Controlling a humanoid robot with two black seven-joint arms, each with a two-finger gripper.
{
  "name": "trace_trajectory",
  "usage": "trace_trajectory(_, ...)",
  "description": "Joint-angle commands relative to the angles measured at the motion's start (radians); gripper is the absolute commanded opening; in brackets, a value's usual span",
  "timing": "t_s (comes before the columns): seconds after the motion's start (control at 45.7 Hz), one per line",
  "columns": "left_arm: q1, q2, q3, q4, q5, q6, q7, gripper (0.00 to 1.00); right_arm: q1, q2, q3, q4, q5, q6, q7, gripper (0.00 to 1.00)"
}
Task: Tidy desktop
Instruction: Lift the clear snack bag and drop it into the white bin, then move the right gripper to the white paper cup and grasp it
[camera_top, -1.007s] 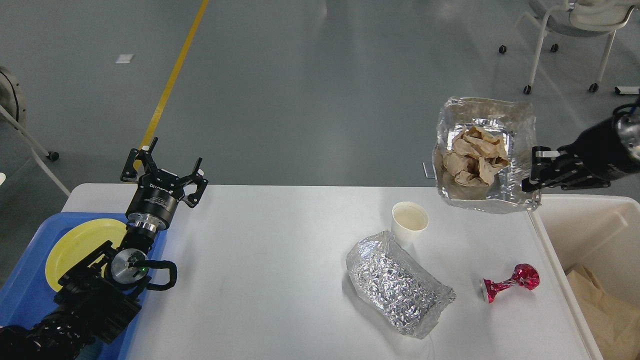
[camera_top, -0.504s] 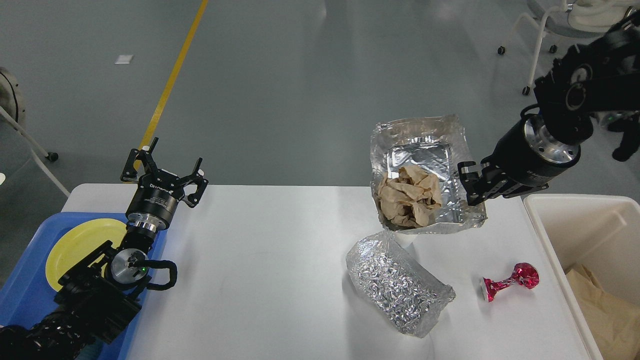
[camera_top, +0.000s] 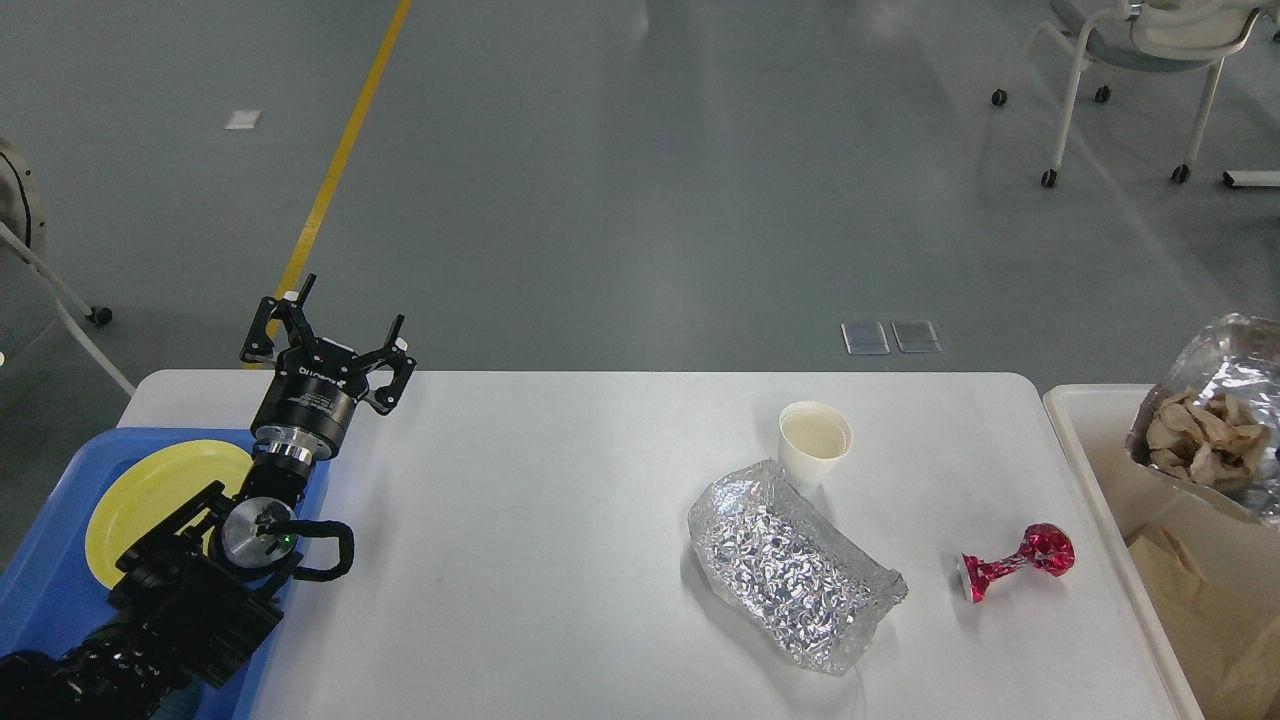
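The white desktop (camera_top: 550, 520) holds a white paper cup (camera_top: 815, 440), a crumpled foil sheet (camera_top: 795, 565) and a crushed red foil piece (camera_top: 1015, 565). My left gripper (camera_top: 333, 338) is open and empty, held above the desktop's far left corner, pointing forward. My right gripper is out of view. A foil tray (camera_top: 1225, 360) with crumpled brown paper (camera_top: 1195, 440) in it sits tilted at the right edge of the view, over the cream-white bin (camera_top: 1090, 440). What holds it is hidden.
A blue tray (camera_top: 40, 600) at the left edge holds a yellow plate (camera_top: 150, 495), partly under my left arm. Brown paper (camera_top: 1210, 620) lies in the bin. A wheeled chair (camera_top: 1130, 60) stands on the floor far right.
The right arm swung the foil tray with the brown paper from above the cup rightwards to over the bin and has left the view. The left arm has not moved.
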Motion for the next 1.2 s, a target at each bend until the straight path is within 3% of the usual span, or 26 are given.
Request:
trace_trajectory(0.0,0.0,0.0,0.0,0.0,0.0,0.0,0.0,0.97,-0.302,0.015,0.232,-0.193,0.047,-0.094,-0.003,0.0)
trace_trajectory(0.175,0.0,0.0,0.0,0.0,0.0,0.0,0.0,0.97,-0.608,0.223,0.364,-0.521,0.079,-0.346,-0.011,0.02)
trace_trajectory(0.197,0.0,0.0,0.0,0.0,0.0,0.002,0.0,0.97,-0.629,0.242,0.373,-0.563,0.083,-0.357,-0.011,0.23)
trace_trajectory(0.219,0.0,0.0,0.0,0.0,0.0,0.0,0.0,0.97,-0.645,0.256,0.375,-0.588,0.086,-0.363,-0.011,0.71)
trace_trajectory(0.241,0.0,0.0,0.0,0.0,0.0,0.0,0.0,0.97,-0.655,0.265,0.377,-0.608,0.092,-0.363,-0.012,1.0)
trace_trajectory(0.482,0.0,0.0,0.002,0.0,0.0,0.0,0.0,0.97,-0.657,0.302,0.377,-0.621,0.152,-0.378,-0.012,1.0)
trace_trajectory(0.723,0.0,0.0,0.0,0.0,0.0,0.0,0.0,0.97,-0.492,0.284,0.364,-0.565,0.147,-0.357,-0.011,1.0)
trace_trajectory(0.832,0.0,0.0,0.0,0.0,0.0,0.0,0.0,0.97,-0.286,0.181,0.347,-0.357,0.124,-0.28,-0.011,1.0)
trace_trajectory(0.964,0.0,0.0,0.0,0.0,0.0,0.0,0.0,0.97,0.099,0.06,0.239,0.021,0.047,-0.089,-0.012,1.0)
trace_trajectory(1.182,0.0,0.0,0.0,0.0,0.0,0.002,0.0,0.97,0.576,0.145,0.056,0.435,0.009,0.054,-0.012,1.0)
